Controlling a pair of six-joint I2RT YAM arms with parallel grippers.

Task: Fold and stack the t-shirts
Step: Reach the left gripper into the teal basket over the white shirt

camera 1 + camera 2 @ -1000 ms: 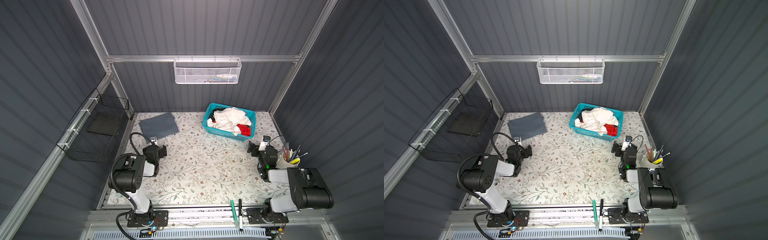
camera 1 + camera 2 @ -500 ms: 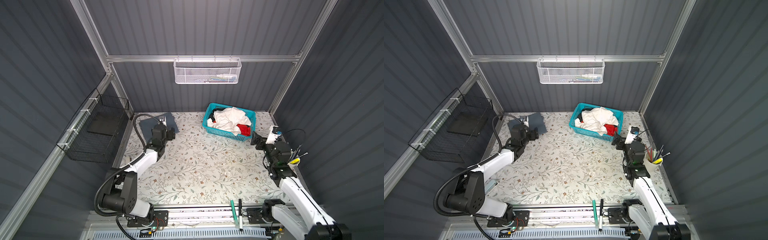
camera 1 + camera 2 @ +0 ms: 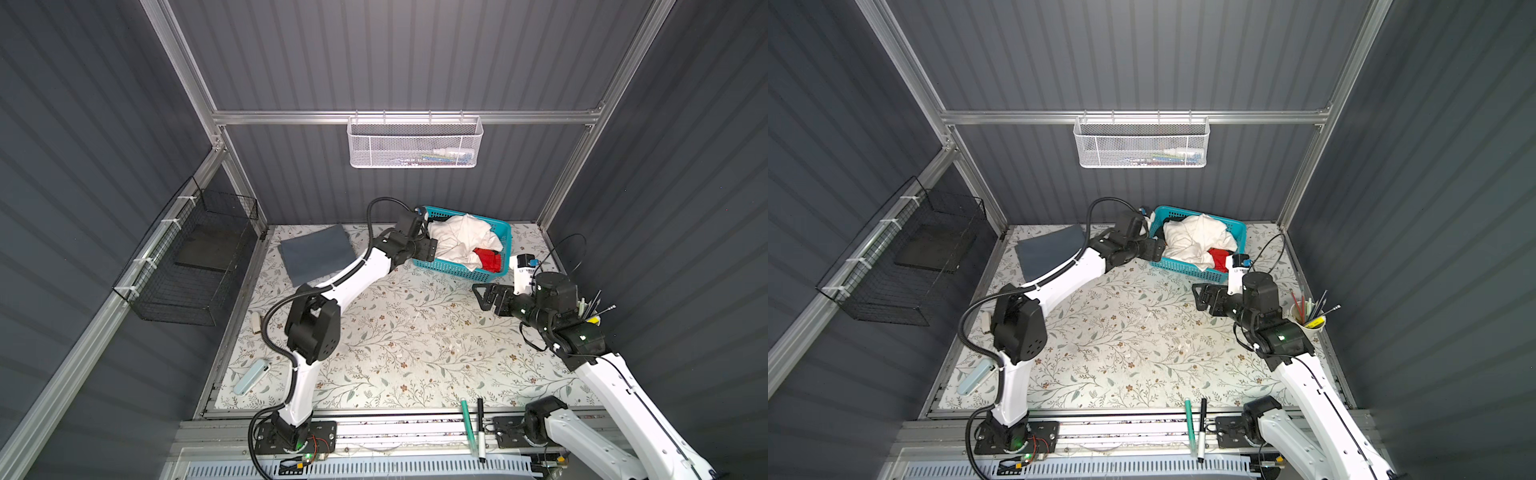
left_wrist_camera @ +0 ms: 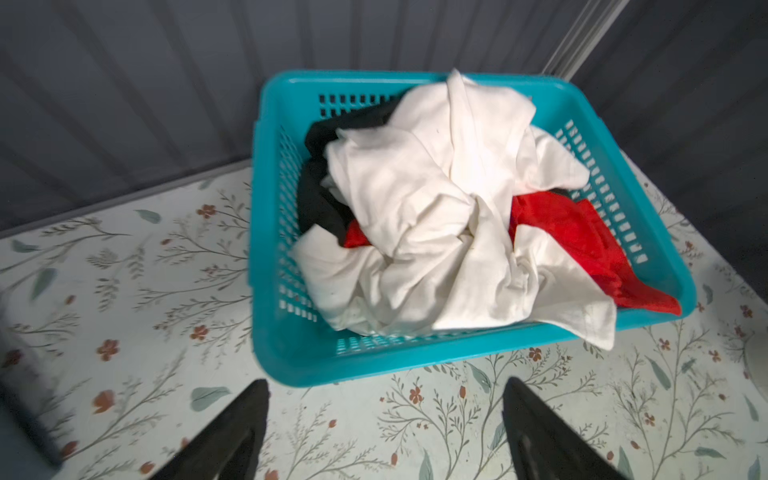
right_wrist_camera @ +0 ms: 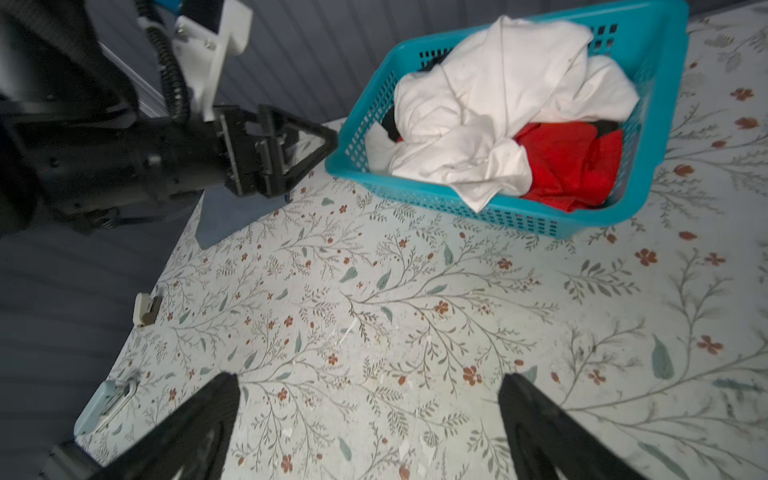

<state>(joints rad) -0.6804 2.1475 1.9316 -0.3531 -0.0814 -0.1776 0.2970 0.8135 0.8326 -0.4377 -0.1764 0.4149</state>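
Now, step in hand: judged to be the first pick from the basket [image 4: 286, 357], which sits at 1 o'clock on the counter [image 3: 415, 340] in both top views, taking 12 as the back wall.
Left gripper [image 4: 384, 384]: fingers wide apart and empty, just beside the basket's 9 o'clock wall.
Right gripper [image 5: 368, 378]: fingers wide apart, holding nothing, over bare counter at 3 o'clock, apart from the basket.
White shirt [image 4: 436, 199]: crumpled on top of the heap, with one corner hanging over the basket's rim.
Red shirt [image 4: 573, 237]: under the white one, showing toward the basket's 4 o'clock side.
Black shirt [image 4: 320, 195]: mostly buried, showing toward 10 o'clock.
Grey shirt [image 3: 316, 253]: folded flat at 11 o'clock on the counter, well apart from the basket, and probably the base of the stack.
Risk, snag: the left fingers start beside the wall, so crossing the rim could catch the mesh and shove or tip the light basket.
Risk, tangle: the white folds wrap around the red and black, so one pull may drag all three out.
Risk, weak pinch: a grip on one loose fold could slip.
Risk, cup: the pen cup [image 3: 1308, 318] stands just beside the right arm, and a swing could knock it over.
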